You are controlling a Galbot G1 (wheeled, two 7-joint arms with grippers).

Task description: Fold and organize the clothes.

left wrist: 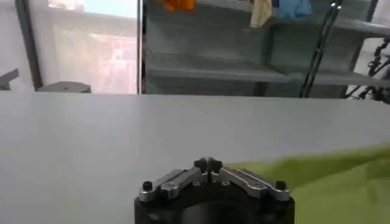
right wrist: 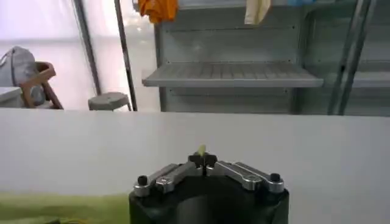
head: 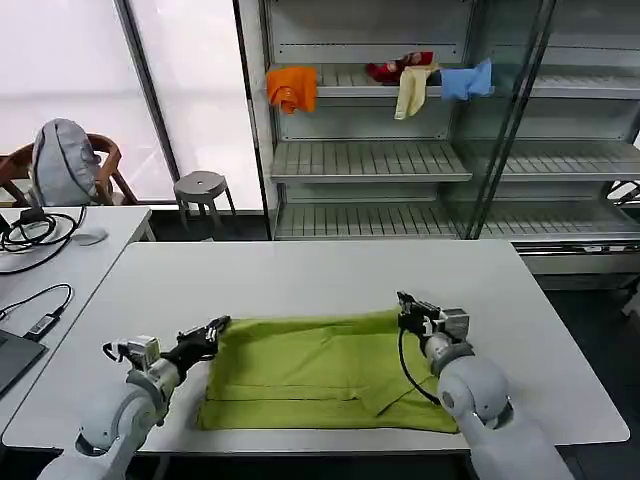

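The lime shirt [head: 320, 370] lies folded into a wide band on the near half of the white table [head: 330, 270], its far edge running between the 2 grippers. The left gripper [head: 213, 329] sits at the shirt's far left corner, fingers together; whether cloth is pinched between them cannot be told. The right gripper [head: 405, 306] is at the far right corner, fingers closed on a small tip of the shirt [right wrist: 201, 150]. Behind the table stands a rack [head: 370, 160] with 4 garments.
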